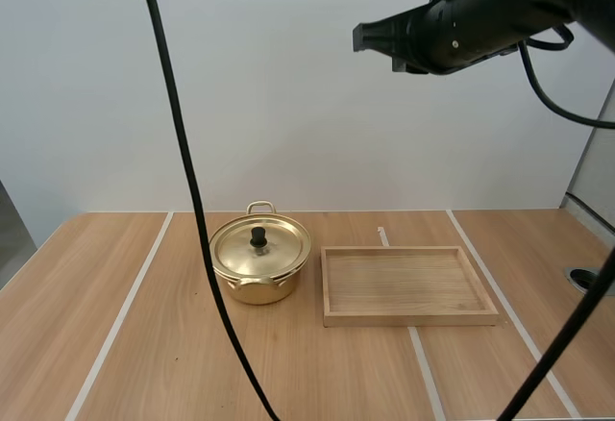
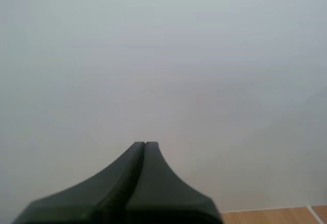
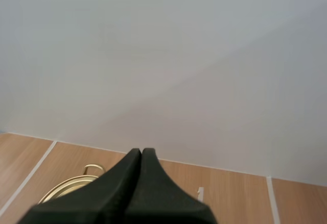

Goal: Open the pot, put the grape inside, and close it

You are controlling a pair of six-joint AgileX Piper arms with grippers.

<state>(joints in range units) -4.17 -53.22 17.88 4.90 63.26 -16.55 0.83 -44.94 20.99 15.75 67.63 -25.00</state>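
Sitting lidded beside the wooden tray [image 1: 404, 283], the pot [image 1: 260, 265]; left gripper [image 2: 145, 144] and right gripper [image 3: 141, 151] clenched.

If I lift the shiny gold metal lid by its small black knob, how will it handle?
The gold lid looks thin and rigid, so probably light. Its black knob is small, so a pinch may slip or let it tilt.

**One overhead camera, two facing the wall**

The high view looks forward and down on the surface [image 1: 96, 344] from well back. Both wrist views ride high, facing the pale wall [image 2: 163, 55] past the left tool [image 2: 145, 143] and right tool [image 3: 141, 150]. The right wrist view shares the pot [image 3: 66, 187] and far surface with the high view.
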